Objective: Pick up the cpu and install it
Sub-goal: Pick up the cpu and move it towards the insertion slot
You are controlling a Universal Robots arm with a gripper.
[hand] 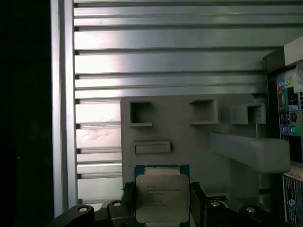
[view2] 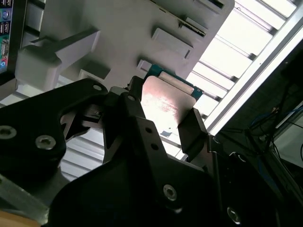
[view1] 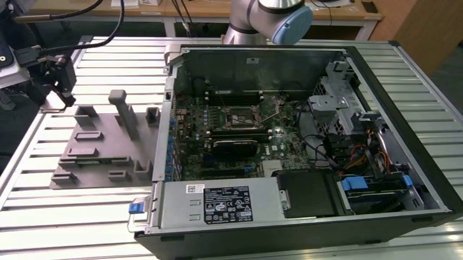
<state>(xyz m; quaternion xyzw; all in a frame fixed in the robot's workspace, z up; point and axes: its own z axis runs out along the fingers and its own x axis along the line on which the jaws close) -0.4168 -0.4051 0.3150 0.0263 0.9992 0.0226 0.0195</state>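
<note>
Tool [hand: 162, 209] hangs over the slatted tabletop [view1: 108, 54] at the exterior view's left, just beyond the grey holder plate [view1: 101, 151]. Its two dark fingers [hand: 196, 204] are drawn in on opposite edges of the cpu [hand: 162, 196] and appear to grip it. The chip sits between them in both wrist views, clear of the holder plate below.

Handling (judged): the cpu is a thin, stiff, light square with a green board rim framing its pale metal cap. The cap looks smooth and likely slippery, and the underside is best treated as fragile. The sound places to hold it are the two opposite side edges, where the fingers sit now. A grip this narrow gives little margin against tilt, so the chip needs to ride level. In the second wrist view it [view2: 165, 101] shows as a flat plate spanning the gap between the fingers.

Edges and room: the holder plate carries upright posts and raised pockets [hand: 142, 113] close under the tool. The bare slats around it are free of obstacles. At the exterior view's right lies the open computer case [view1: 405, 108], its walls standing up around the motherboard [view1: 217, 146]. The square socket [view1: 242, 116] sits near the board's middle, well apart from the tool, with a black module just beside it and cables and a metal drive cage [view1: 336, 108] further to the exterior view's right. Free access to the socket looks to be from above alone.
</note>
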